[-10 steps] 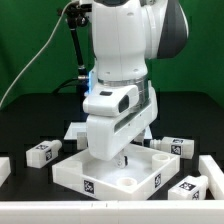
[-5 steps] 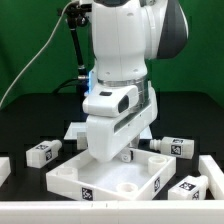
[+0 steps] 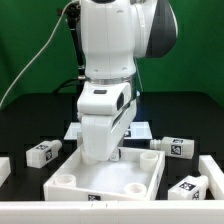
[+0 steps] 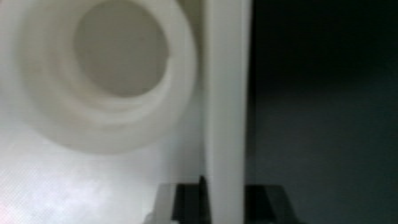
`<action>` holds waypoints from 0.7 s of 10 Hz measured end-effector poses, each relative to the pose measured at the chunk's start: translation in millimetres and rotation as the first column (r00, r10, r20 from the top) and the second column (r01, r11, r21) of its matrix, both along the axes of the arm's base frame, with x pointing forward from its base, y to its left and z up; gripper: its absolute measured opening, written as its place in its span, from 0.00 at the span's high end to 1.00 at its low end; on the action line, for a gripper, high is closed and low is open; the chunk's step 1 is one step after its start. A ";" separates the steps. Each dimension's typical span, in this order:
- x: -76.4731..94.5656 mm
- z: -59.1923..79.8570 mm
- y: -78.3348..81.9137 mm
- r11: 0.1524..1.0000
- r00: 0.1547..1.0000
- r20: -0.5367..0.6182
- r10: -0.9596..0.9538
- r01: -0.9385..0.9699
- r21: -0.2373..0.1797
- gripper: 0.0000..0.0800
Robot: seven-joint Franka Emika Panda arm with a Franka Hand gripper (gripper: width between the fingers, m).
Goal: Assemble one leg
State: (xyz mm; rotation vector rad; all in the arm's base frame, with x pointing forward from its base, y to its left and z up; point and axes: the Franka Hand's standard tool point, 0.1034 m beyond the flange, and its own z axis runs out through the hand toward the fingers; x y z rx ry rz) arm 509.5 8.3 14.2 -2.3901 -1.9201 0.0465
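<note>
arm: white Panda arm (image 3: pixel 108 60) fills the middle of the exterior view, wrist bent low over the tray piece
table: black surface (image 3: pixel 30 122); green backdrop behind it
tray piece: large white square tray piece (image 3: pixel 75 190) lies flat on the table at the front centre, with round holes at its corners and a raised rim; it sits right under the arm's hand
tray piece, wrist view: blurred white floor with one round hole (image 4: pixel 121 55) and a straight upright wall (image 4: pixel 222 100) beside it, dark table past the wall
gripper: gripper (image 4: pixel 221 200) is mostly hidden by the hand in the exterior view; in the wrist view the dark fingers (image 4: pixel 178 203) sit one on each side of the tray wall, pressed against it, so it is clamped on the tray piece
leg, left: leg at the left (image 3: pixel 40 153) is a small stubby white block with a black-and-white square tag facing the camera; it lies on the table near the tray piece's left corner, not touching it
leg, right: leg at the right (image 3: pixel 176 146) is the same stubby white block with its tag on the upper face; it lies on the table just beyond the tray piece's right corner
leg, front right: leg at the front right (image 3: pixel 188 187) is the same kind with its tag showing; it lies on the table beside the tray piece's right side, apart from it
legs, state: all three are loose on the table, none in the claw and none in a tray hole
</note>
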 end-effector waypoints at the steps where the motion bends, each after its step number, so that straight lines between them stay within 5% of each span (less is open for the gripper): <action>1: 2.1 -0.7 -6.8 0.999 0.999 0.004 0.051 -0.051 0.004 0.93; 7: 10.7 -5.6 4.9 0.992 0.992 0.015 0.123 -0.123 0.003 0.93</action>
